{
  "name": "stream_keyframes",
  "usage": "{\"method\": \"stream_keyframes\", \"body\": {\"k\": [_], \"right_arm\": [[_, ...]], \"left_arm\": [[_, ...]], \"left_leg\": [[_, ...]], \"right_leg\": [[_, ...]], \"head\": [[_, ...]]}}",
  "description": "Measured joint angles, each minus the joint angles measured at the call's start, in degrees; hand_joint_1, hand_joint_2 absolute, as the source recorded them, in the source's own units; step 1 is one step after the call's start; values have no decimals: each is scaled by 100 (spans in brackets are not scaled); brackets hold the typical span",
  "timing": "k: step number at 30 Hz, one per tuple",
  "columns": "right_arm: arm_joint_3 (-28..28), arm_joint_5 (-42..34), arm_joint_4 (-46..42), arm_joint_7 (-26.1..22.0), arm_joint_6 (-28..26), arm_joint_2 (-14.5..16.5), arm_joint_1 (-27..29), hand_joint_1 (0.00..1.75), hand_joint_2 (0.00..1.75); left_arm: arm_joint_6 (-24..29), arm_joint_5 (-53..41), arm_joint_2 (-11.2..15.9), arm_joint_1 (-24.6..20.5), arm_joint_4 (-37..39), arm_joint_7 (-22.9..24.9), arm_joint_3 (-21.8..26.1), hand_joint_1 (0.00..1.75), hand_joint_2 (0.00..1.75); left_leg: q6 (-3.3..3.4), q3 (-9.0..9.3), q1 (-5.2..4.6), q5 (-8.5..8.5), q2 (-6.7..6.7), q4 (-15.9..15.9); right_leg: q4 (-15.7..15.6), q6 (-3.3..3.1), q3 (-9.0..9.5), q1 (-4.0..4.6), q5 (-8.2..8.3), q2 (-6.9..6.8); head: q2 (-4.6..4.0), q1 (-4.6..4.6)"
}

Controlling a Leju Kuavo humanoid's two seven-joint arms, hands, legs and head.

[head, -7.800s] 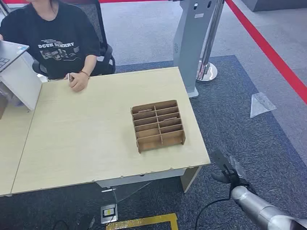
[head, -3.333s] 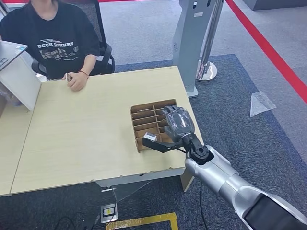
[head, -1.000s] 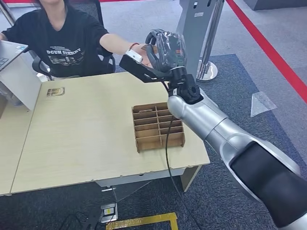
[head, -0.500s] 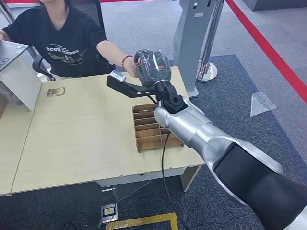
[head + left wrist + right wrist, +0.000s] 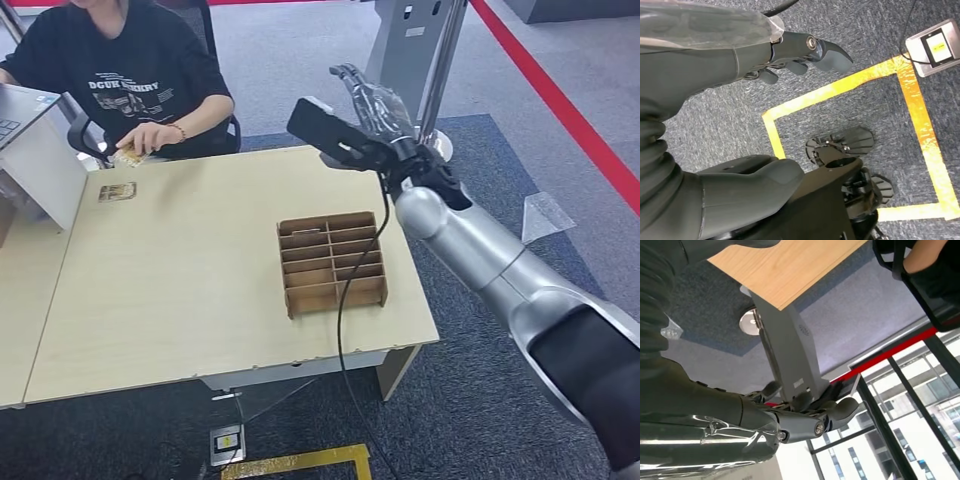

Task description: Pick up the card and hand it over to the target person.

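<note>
A person in a black shirt (image 5: 128, 80) sits at the far left end of the table and holds a yellowish card (image 5: 128, 156) down at the table edge. A second card (image 5: 117, 191) lies flat on the table close by. My right hand (image 5: 367, 103) hangs in the air over the table's far right corner, fingers spread and nothing in it; the right wrist view shows the same hand (image 5: 806, 420) with straight fingers and no card. My left hand (image 5: 783, 50) hangs down over the floor, its fingers and thumb apart around nothing.
A brown wooden divider tray (image 5: 332, 262) stands on the light wooden table (image 5: 189, 290) right of centre. A laptop (image 5: 23, 110) sits at the far left. A grey kiosk stand (image 5: 400, 60) rises behind the table. Yellow tape (image 5: 836, 87) marks the floor.
My right hand has drawn back to the right, away from the person, and holds nothing. The person's arm has pulled back to the table's far left with the card in hand.
</note>
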Motion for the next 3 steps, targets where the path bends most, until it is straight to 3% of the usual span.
{"method": "stream_keyframes", "body": {"k": [3], "right_arm": [[-209, -62, -532, 49, -125, -236, 675, 0, 175]], "left_arm": [[25, 7, 14, -51, -1, -11, 2, 0, 175]], "left_leg": [[1, 7, -1, -3, 13, -4]], "right_leg": [[-6, -1, 2, -2, 2, 11]], "head": [[0, 0]]}}
